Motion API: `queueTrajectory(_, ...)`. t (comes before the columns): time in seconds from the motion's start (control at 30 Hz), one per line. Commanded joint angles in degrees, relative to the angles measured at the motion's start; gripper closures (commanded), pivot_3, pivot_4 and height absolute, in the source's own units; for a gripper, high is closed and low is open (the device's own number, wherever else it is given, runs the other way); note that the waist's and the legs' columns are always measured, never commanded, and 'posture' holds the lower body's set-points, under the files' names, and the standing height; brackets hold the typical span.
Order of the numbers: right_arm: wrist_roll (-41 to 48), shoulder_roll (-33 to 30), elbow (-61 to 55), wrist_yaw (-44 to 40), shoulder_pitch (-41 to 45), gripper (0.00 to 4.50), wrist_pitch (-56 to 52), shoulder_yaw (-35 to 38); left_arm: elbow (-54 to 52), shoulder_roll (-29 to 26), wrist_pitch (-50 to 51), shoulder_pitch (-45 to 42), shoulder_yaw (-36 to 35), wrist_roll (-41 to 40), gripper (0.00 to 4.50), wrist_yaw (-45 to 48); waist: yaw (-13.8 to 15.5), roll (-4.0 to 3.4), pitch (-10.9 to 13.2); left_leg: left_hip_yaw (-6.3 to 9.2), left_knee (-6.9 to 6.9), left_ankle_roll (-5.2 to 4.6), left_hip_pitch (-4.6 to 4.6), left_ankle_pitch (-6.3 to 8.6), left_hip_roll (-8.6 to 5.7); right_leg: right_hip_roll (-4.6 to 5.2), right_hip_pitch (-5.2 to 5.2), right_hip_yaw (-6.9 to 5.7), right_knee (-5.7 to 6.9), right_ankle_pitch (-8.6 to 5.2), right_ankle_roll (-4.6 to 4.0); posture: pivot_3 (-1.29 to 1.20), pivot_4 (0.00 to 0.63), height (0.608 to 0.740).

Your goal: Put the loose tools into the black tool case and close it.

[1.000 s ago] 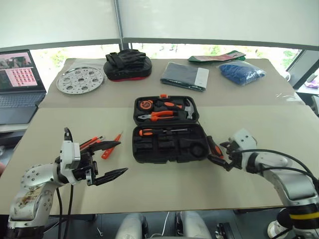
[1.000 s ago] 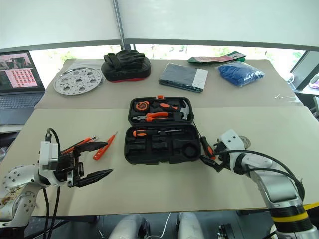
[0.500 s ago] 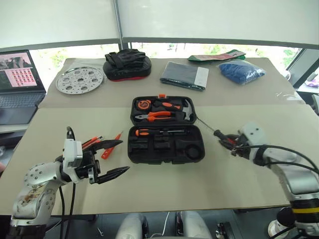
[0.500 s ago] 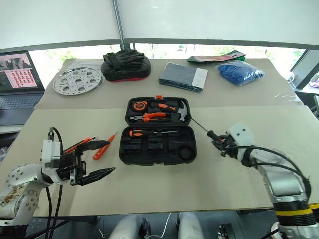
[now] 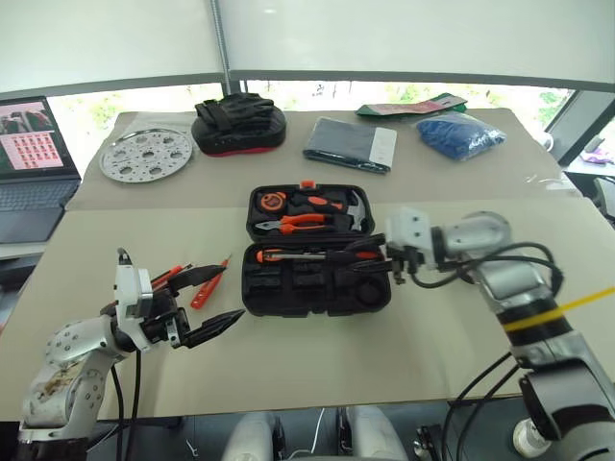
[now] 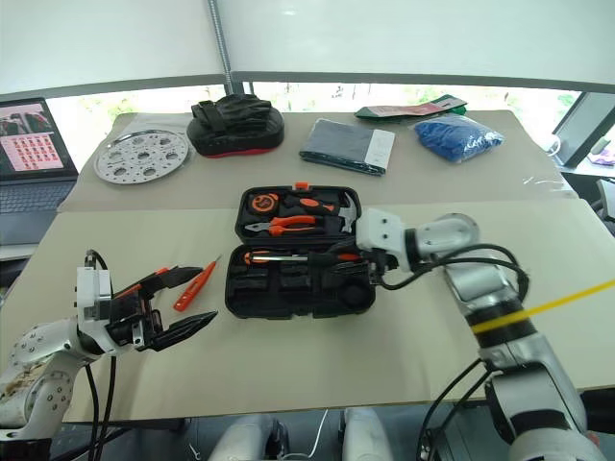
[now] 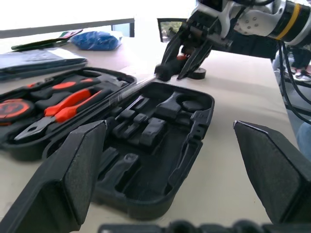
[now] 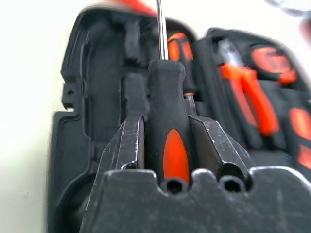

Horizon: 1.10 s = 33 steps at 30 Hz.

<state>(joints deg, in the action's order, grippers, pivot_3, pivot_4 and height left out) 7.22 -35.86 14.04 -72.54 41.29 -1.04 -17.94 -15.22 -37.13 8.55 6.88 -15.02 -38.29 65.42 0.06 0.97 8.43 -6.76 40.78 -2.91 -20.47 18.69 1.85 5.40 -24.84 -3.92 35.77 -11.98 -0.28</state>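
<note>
Progress: we hold one screwdriver in the right claw over the case; left claw gapes empty; tools on the table remain, lid unclosed.

Bare beige table lies open before the open black plastic tool case; loose orange tools crowd its left

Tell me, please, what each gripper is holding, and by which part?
The right gripper clamps a screwdriver by its handle; the left gripper holds nothing.
</note>
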Motion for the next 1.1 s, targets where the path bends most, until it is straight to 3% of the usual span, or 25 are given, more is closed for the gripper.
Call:
queueTrajectory(0.03,-3.7,1.3,5.6,-0.4,3.3,3.41,3.2,-1.3,-1.5,-0.9,-0.4,1.4,-2.0,0.0,0.0,-0.2,0.1,0.0,0.0,-0.02,0.01,0.0,-0.08,0.0,-0.01,0.02,-0.09,0.01,0.0,0.0,0.0,0.0,0.15,0.74)
queueTrajectory(0.2,-6.4,2.4,10.9,-0.7,5.4,3.41,4.6,-2.2,-3.0,-0.9,-0.4,2.9,-2.1,-0.1,0.0,-0.8,-0.3,-0.01,0.0,-0.01,0.07,0.08,-0.53,-0.04,0.01,0.0,-0.43,-0.09,0.04,0.01,0.01,0.0,0.15,0.74)
queueTrajectory(0.53,-7.4,2.6,14.9,-2.1,6.1,3.41,4.6,-2.0,-4.5,-1.0,-0.4,4.5,-2.4,-0.1,0.0,-1.7,-0.6,-0.01,0.0,0.03,0.08,0.16,-0.36,-0.09,0.02,0.0,-0.32,-0.08,0.1,0.01,0.01,0.0,0.15,0.74)
queueTrajectory(0.77,-7.0,2.5,12.8,-3.2,5.3,3.41,-2.6,-2.2,-4.6,-1.0,-0.4,4.4,-2.3,-0.2,0.0,-1.9,-0.6,-0.02,0.0,0.03,0.08,0.17,-0.35,-0.1,0.03,0.01,-0.31,-0.08,0.11,0.02,0.0,0.0,0.15,0.74)
queueTrajectory(0.83,-6.8,2.2,11.3,-4.1,4.7,2.41,-3.0,-2.2,-4.7,-0.9,-0.4,4.3,-2.2,-0.2,0.0,-2.0,-0.6,-0.02,0.0,0.04,0.08,0.17,-0.35,-0.1,0.02,0.03,-0.31,-0.08,0.11,0.02,0.0,0.0,0.15,0.74)
queueTrajectory(0.97,-4.1,3.0,8.9,-2.8,3.9,1.21,3.5,1.2,-4.6,-0.7,-0.4,4.1,-1.8,-0.3,0.0,-2.0,-0.7,-0.02,0.0,0.05,0.07,0.17,-0.36,-0.09,0.03,0.02,-0.32,-0.08,0.1,0.02,0.0,0.0,0.15,0.74)
queueTrajectory(1.1,2.5,2.0,3.4,-7.6,1.4,1.21,4.5,4.6,-4.5,-0.5,-0.3,4.0,-1.4,-0.3,0.0,-2.0,-0.8,-0.03,0.0,0.07,0.06,0.17,-0.4,-0.1,0.04,0.0,-0.35,-0.09,0.08,0.02,0.0,0.0,0.15,0.74)
